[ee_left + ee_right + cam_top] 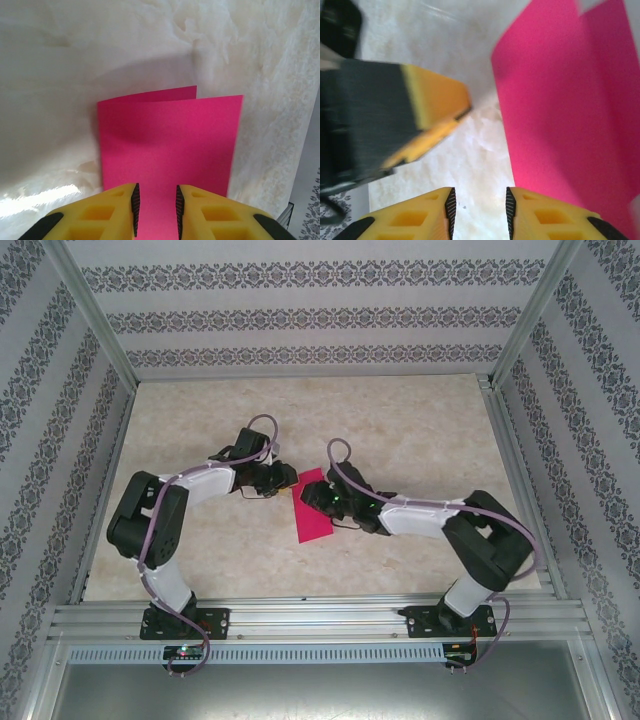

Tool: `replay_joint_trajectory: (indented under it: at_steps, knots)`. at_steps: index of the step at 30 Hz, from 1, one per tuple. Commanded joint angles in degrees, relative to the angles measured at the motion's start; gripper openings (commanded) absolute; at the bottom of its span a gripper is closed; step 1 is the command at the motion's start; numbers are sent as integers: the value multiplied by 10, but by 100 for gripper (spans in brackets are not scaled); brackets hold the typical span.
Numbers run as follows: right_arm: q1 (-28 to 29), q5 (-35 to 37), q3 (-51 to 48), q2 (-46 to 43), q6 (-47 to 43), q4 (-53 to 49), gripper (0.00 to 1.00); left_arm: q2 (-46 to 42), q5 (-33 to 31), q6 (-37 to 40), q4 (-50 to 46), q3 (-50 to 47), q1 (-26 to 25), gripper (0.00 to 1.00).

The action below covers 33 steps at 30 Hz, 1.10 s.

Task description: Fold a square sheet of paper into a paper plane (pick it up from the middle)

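**Operator:** Where's the paper?

**Arms:** The square sheet of paper (pixel 315 515) lies on the table (pixel 200 430) midway between my two arms. It is doubled over into a magenta oblong. From above, its long axis runs away from my bases, tipped a little to one side. At the edge farthest from my left wrist camera the two layers don't match, and a strip of the under layer peeks past the upper one.

**Operator:** And your fingers?

**Arms:** Both hands crowd the far end of the sheet, and the near end is free. My left gripper (pixel 155 212) has its fingers a narrow gap apart. Pink shows in that gap, and the sheet spreads straight ahead from the tips. I see no pinch, and I can't tell whether the pads touch the paper. My right gripper (pixel 480 212) also stands slightly parted, with bare table in its gap and nothing held. From its wrist camera the sheet lies off toward the right, its edge running down behind that side's finger. One of my left fingers (pixel 432 107) looms blurred just opposite.

**Operator:** Which hand is better placed?

**Arms:** The left, I'd judge, since the paper is already centred under its tips. The right would have to shift sideways to get onto the sheet.

**Operator:** Any worries?

**Arms:** The paper is thin and the tabletop looks smooth, so a one-sided push would probably skate it along. The mismatched layers may also throw off the next crease.
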Motion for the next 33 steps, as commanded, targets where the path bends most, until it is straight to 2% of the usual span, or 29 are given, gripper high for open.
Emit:
replay_joint_trajectory:
  at_steps: [1,4,10,21,29,33]
  knots:
    - [-30,-35,-14,-20,-68,-67,37,19,16,3,13,26,-10,27]
    - [-53,-49,-25,-31,-87,-87,42,33,-10,10,-2,38,-10,27]
    - [-83,-136,4,-2,-133,-107,48,65,-27,18,-11,63,-10,26]
    - [-115,-235,59,90,-134,-54,47,103,-30,24,-22,80,-9,25]
    - [-131,-269,88,139,-138,-43,37,105,-18,38,-25,88,-9,26]
    - [-136,-273,88,145,-129,-29,28,84,-7,47,-18,83,-9,30]
